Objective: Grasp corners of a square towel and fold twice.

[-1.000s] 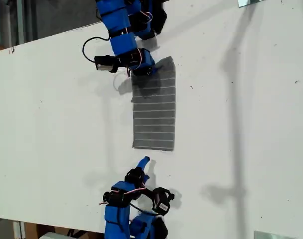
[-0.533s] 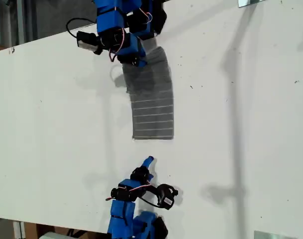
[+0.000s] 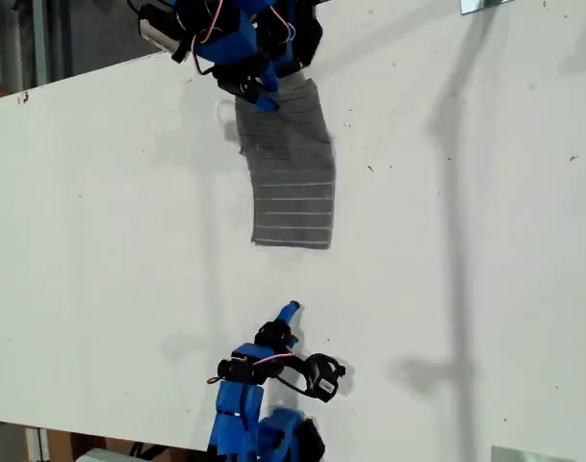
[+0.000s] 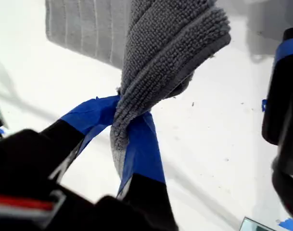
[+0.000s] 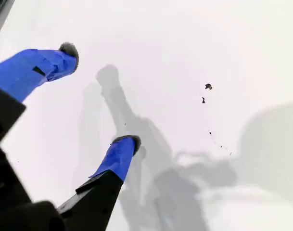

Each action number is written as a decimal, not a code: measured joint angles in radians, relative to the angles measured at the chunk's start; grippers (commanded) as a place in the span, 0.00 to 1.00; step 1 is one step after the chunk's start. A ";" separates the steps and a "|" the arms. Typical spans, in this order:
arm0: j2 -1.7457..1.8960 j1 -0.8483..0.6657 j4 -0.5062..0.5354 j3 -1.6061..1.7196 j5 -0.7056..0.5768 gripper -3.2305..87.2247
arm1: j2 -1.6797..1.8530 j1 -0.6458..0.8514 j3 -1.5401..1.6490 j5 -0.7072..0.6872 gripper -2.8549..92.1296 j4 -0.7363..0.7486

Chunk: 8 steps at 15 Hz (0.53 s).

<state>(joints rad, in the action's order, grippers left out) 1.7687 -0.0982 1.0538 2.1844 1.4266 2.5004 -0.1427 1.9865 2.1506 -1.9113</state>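
My first gripper (image 4: pixel 122 132), clamped on the towel (image 3: pixel 291 173), has lifted its far end higher, starting the second fold; my second gripper (image 5: pixel 95 94) waits open.

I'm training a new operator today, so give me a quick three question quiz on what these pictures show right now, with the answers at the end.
1. True or false: my first gripper is shut on the towel.
2. What is between the fingertips of my second gripper? A: a towel corner. B: nothing. C: a cable.
3. Fill in: the towel's free end lies flat on the white ____.

Key
1. True; the first wrist view shows bunched grey cloth pinched between the blue jaws.
2. B; the jaws stand open over bare table.
3. table.
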 measured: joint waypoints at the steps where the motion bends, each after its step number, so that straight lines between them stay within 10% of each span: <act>1: -0.020 -0.018 -0.008 0.000 -0.014 0.40 | 0.014 0.037 -0.002 -0.025 0.03 0.000; 8: -0.155 -0.083 -0.018 -0.044 -0.081 0.40 | -0.316 0.253 -0.155 -0.727 0.03 0.348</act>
<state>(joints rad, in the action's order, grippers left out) 1.6137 -0.1810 1.0354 2.1399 1.3453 2.1844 0.1104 1.8316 1.4235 -1.5631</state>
